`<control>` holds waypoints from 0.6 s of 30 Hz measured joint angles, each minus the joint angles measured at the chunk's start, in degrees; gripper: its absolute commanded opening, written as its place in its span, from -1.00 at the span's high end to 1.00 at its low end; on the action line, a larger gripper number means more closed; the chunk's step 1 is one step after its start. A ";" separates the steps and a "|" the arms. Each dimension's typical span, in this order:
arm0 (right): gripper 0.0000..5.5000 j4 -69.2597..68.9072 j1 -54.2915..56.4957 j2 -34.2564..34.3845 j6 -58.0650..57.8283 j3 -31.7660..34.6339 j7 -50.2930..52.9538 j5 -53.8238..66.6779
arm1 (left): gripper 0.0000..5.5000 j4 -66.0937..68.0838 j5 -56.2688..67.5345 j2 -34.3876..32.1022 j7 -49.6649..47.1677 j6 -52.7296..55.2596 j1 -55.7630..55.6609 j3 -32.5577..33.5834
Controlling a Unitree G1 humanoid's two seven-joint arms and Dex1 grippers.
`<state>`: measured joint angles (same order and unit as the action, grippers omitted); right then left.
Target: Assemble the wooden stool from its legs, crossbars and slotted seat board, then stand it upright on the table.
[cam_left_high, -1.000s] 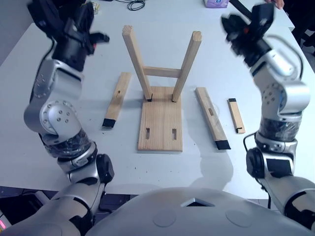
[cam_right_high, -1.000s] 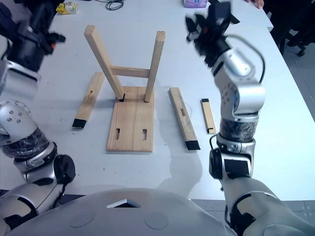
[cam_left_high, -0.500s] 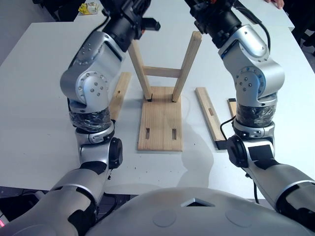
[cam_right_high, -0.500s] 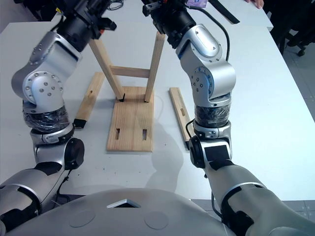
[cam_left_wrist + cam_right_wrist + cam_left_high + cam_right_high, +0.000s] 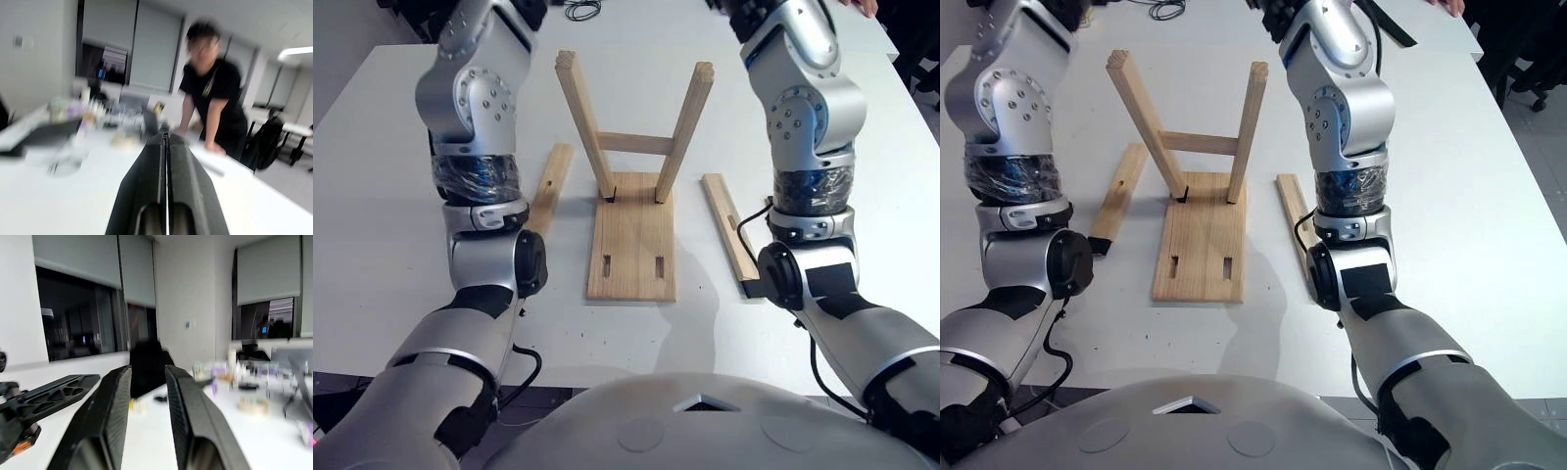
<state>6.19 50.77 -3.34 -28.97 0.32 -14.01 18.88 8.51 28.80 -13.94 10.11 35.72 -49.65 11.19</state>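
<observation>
I start close to me. The seat board (image 5: 631, 245) lies flat in the middle of the white worktop (image 5: 372, 196). Its near end has two empty slots (image 5: 608, 264), side by side.

At 10 o'clock from the board, a loose leg (image 5: 550, 181) lies flat, just beside the board but not touching it. My left arm covers its near end. At 3 o'clock from the board, a second loose leg (image 5: 722, 213) lies flat too, a little apart from the board. My right arm hides part of it.

At the far end of the board, at 12 o'clock, two standing legs (image 5: 585, 122) stick up out of the far slots. They lean away from each other toward their tops. A crossbar (image 5: 636, 144) joins them about halfway up.

Both my arms are lifted high above the worktop. The left end effector (image 5: 166, 139) has its two fingers pressed tight together, and it holds nothing. The right end effector (image 5: 148, 369) has a small gap between its two fingers, and nothing sits in that gap.
</observation>
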 measured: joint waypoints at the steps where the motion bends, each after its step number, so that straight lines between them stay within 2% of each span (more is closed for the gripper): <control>1: 0.53 -0.58 -3.09 -0.29 -4.33 -2.12 -0.59 -0.14 | 1.00 -2.75 1.03 0.41 -0.47 2.39 2.71 0.13; 8: 0.53 -12.98 -8.58 -2.58 -13.77 -2.76 -1.98 2.69 | 1.00 -23.97 7.17 0.42 -2.97 13.80 12.98 0.06; 14: 0.53 -14.04 -8.75 -2.18 -16.02 -1.74 -1.08 3.41 | 1.00 -23.88 6.30 1.01 -4.23 14.26 12.28 -0.38; 18: 0.53 -15.55 -9.27 -1.42 -16.37 0.74 -1.35 5.64 | 1.00 -21.90 5.87 3.00 -5.40 10.37 11.35 1.00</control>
<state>-9.37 41.50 -4.76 -45.34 1.05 -15.35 24.52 -13.39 34.67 -10.94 4.71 46.09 -38.30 12.20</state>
